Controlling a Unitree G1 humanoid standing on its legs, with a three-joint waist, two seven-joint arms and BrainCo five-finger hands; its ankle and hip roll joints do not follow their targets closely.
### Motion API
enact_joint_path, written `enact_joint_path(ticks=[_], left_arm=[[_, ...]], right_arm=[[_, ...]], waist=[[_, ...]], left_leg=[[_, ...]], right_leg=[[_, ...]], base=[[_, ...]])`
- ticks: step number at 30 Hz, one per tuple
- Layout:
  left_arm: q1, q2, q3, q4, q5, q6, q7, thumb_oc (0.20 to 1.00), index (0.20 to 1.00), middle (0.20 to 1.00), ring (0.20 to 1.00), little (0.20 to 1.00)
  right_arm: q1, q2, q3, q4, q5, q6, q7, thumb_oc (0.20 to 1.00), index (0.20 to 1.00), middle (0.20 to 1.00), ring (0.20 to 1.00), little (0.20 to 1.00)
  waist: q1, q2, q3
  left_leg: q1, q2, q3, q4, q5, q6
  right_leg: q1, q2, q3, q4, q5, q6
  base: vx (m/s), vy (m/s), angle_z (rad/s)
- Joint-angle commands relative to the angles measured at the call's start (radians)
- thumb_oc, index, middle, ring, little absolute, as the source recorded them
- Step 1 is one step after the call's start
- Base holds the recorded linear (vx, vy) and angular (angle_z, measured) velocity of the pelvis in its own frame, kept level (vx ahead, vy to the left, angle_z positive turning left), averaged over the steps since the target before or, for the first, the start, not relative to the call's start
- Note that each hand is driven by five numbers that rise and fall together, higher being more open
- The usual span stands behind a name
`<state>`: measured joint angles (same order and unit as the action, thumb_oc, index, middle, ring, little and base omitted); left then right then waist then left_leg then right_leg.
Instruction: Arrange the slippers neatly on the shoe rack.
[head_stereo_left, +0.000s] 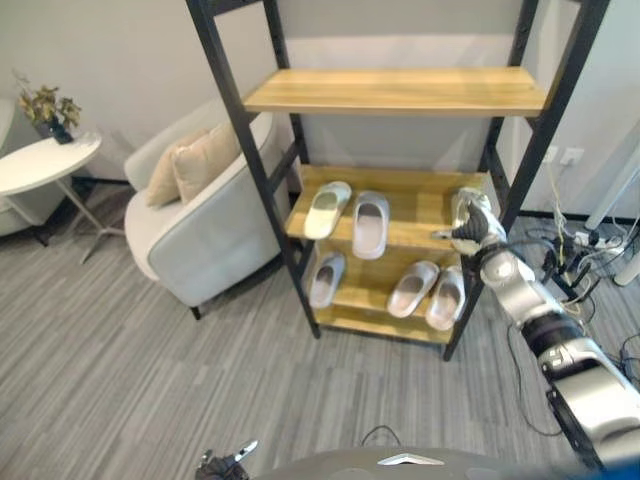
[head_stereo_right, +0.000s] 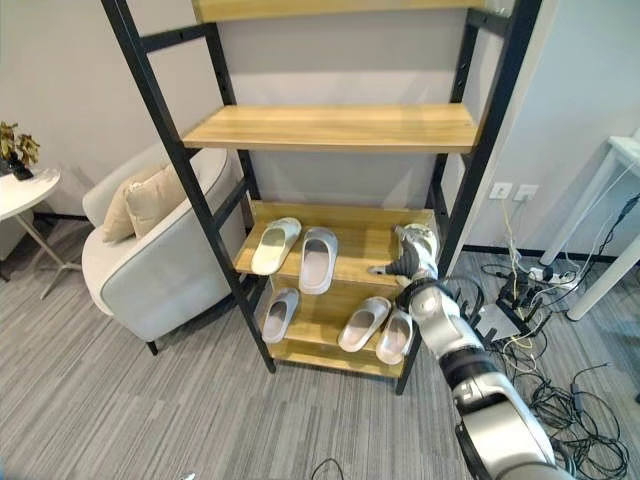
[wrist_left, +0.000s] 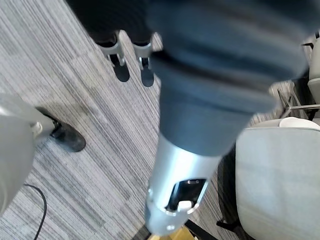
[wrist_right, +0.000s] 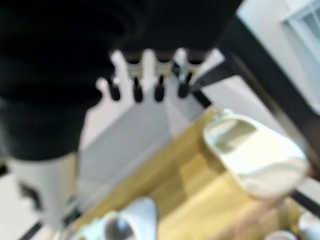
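Slippers mostly racked, from what I see through the head camera. Middle shelf (head_stereo_left: 420, 205) of the shoe rack (head_stereo_left: 245, 150) carries a pale green slipper (head_stereo_left: 327, 208) and a grey slipper (head_stereo_left: 371, 223) side by side at its left part. Bottom shelf (head_stereo_left: 370, 300) holds one grey slipper (head_stereo_left: 326, 278) at the left and a beige pair (head_stereo_left: 428, 291) at the right, angled but close together. I judge the task well along.

What remains: one cream slipper (wrist_right: 252, 152), which the right wrist view shows lying on the middle shelf's right end, toe area pointing off at an angle. In the head views it sits right at the right robot hand (head_stereo_left: 470, 228), partly hidden behind it. It likely wants straightening to match the others.

Right robot hand: in its wrist view the fingers (wrist_right: 145, 75) run out straight in a row, nothing between them, and the cream slipper lies beyond and to one side of the fingertips, apart from them. I read it as relaxed and empty.

Left robot hand (wrist_left: 131, 62) hangs low over the grey striped floor (wrist_left: 75, 100); fingers straight, holding nothing, beside the armchair (head_stereo_left: 200, 225).
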<state>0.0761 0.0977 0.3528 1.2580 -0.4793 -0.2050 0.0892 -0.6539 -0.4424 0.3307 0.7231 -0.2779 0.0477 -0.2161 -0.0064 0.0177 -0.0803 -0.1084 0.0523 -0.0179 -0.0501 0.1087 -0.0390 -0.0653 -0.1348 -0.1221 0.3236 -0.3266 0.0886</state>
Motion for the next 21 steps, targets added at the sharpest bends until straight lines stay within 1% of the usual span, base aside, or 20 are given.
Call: enact_joint_path(ticks=[1, 5, 8, 9, 10, 12, 13, 14, 15, 17, 20, 21], left_arm=[[-0.113, 0.076, 0.048, 0.002, 0.008, -0.045, -0.012, 1.000, 1.000, 1.000, 1.000, 1.000], [-0.175, 0.083, 0.041, -0.009, -0.016, -0.054, -0.021, 1.000, 1.000, 1.000, 1.000, 1.000], [-0.206, 0.085, 0.044, -0.016, -0.031, -0.058, -0.025, 1.000, 1.000, 1.000, 1.000, 1.000], [-0.206, 0.085, 0.044, -0.016, -0.031, -0.058, -0.025, 1.000, 1.000, 1.000, 1.000, 1.000], [-0.222, 0.086, 0.039, -0.021, -0.036, -0.061, -0.029, 1.000, 1.000, 1.000, 1.000, 1.000], [-0.234, 0.096, 0.030, -0.021, -0.041, -0.068, -0.029, 1.000, 1.000, 1.000, 1.000, 1.000], [-0.238, 0.097, 0.027, -0.025, -0.047, -0.070, -0.030, 1.000, 1.000, 1.000, 1.000, 1.000], [-0.239, 0.096, 0.027, -0.025, -0.047, -0.071, -0.030, 1.000, 1.000, 1.000, 1.000, 1.000], [-0.243, 0.099, 0.022, -0.035, -0.046, -0.075, -0.029, 1.000, 1.000, 1.000, 1.000, 1.000], [-0.244, 0.103, 0.014, -0.041, -0.041, -0.081, -0.026, 1.000, 1.000, 1.000, 1.000, 1.000], [-0.236, 0.101, -0.002, -0.044, -0.036, -0.094, -0.026, 1.000, 1.000, 1.000, 1.000, 1.000], [-0.235, 0.101, -0.005, -0.045, -0.036, -0.096, -0.027, 1.000, 1.000, 1.000, 1.000, 1.000]], right_arm=[[-0.192, 0.037, 0.007, 0.046, 0.062, -0.064, -0.053, 1.000, 1.000, 1.000, 1.000, 1.000], [-0.370, 0.056, 0.073, 0.176, 0.103, -0.094, -0.084, 1.000, 1.000, 1.000, 1.000, 1.000], [-0.459, 0.064, 0.119, 0.247, 0.136, -0.114, -0.084, 1.000, 1.000, 1.000, 1.000, 1.000], [-0.459, 0.064, 0.119, 0.247, 0.136, -0.114, -0.084, 1.000, 1.000, 1.000, 1.000, 1.000], [-0.518, 0.062, 0.153, 0.312, 0.151, -0.130, -0.096, 1.000, 1.000, 1.000, 1.000, 1.000], [-0.587, 0.049, 0.206, 0.378, 0.149, -0.148, -0.121, 1.000, 1.000, 1.000, 1.000, 1.000], [-0.623, 0.044, 0.233, 0.429, 0.151, -0.159, -0.143, 1.000, 1.000, 1.000, 1.000, 1.000], [-0.625, 0.045, 0.234, 0.431, 0.151, -0.160, -0.143, 1.000, 1.000, 1.000, 1.000, 1.000], [-0.680, 0.026, 0.269, 0.509, 0.162, -0.173, -0.162, 1.000, 1.000, 1.000, 1.000, 1.000], [-0.735, 0.015, 0.297, 0.595, 0.175, -0.183, -0.179, 1.000, 1.000, 1.000, 1.000, 1.000], [-0.812, -0.001, 0.289, 0.740, 0.232, -0.203, -0.206, 1.000, 1.000, 1.000, 1.000, 1.000], [-0.826, -0.009, 0.290, 0.762, 0.243, -0.209, -0.213, 1.000, 1.000, 1.000, 1.000, 1.000]], waist=[[0.003, -0.097, 0.102], [0.010, -0.098, 0.168], [0.012, -0.098, 0.199], [0.012, -0.098, 0.199], [0.016, -0.100, 0.221], [0.019, -0.101, 0.247], [0.019, -0.098, 0.255], [0.019, -0.098, 0.254], [0.023, -0.094, 0.266], [0.026, -0.090, 0.277], [0.032, -0.080, 0.291], [0.035, -0.078, 0.291]], left_leg=[[0.091, -0.065, -0.047, -0.017, -0.102, 0.046], [0.015, -0.061, -0.059, -0.003, -0.083, 0.040], [-0.026, -0.058, -0.067, 0.004, -0.076, 0.037], [-0.026, -0.058, -0.067, 0.004, -0.076, 0.037], [-0.056, -0.057, -0.077, 0.011, -0.071, 0.033], [-0.089, -0.058, -0.079, 0.022, -0.068, 0.028], [-0.107, -0.059, -0.079, 0.023, -0.066, 0.023], [-0.108, -0.059, -0.079, 0.024, -0.066, 0.023], [-0.127, -0.061, -0.081, 0.024, -0.060, 0.018], [-0.141, -0.063, -0.086, 0.016, -0.051, 0.012], [-0.173, -0.071, -0.090, -0.004, -0.033, 0.004], [-0.180, -0.073, -0.091, -0.010, -0.028, 0.003]], right_leg=[[0.092, -0.014, -0.010, -0.341, 0.303, 0.013], [0.032, -0.010, -0.024, -0.328, 0.308, 0.013], [-0.003, -0.009, -0.031, -0.318, 0.309, 0.010], [-0.003, -0.009, -0.031, -0.318, 0.309, 0.010], [-0.024, -0.010, -0.037, -0.314, 0.309, 0.010], [-0.047, -0.012, -0.047, -0.310, 0.312, 0.012], [-0.062, -0.013, -0.048, -0.310, 0.316, 0.012], [-0.064, -0.013, -0.048, -0.309, 0.316, 0.012], [-0.075, -0.013, -0.056, -0.313, 0.320, 0.013], [-0.088, -0.014, -0.062, -0.321, 0.326, 0.015], [-0.120, -0.016, -0.070, -0.341, 0.346, 0.021], [-0.126, -0.016, -0.073, -0.348, 0.350, 0.022]], base=[[-0.11, -0.019, 0.12], [-0.14, -0.016, 0.09], [-0.07, -0.008, 0.18], [-0.07, -0.012, 0.18], [-0.06, -0.016, 0.14], [-0.06, -0.020, 0.11], [-0.03, -0.008, 0.08], [-0.01, -0.013, 0.10], [-0.02, -0.017, 0.08], [-0.01, -0.012, 0.07], [-0.03, -0.002, 0.09], [-0.02, -0.007, 0.11]])
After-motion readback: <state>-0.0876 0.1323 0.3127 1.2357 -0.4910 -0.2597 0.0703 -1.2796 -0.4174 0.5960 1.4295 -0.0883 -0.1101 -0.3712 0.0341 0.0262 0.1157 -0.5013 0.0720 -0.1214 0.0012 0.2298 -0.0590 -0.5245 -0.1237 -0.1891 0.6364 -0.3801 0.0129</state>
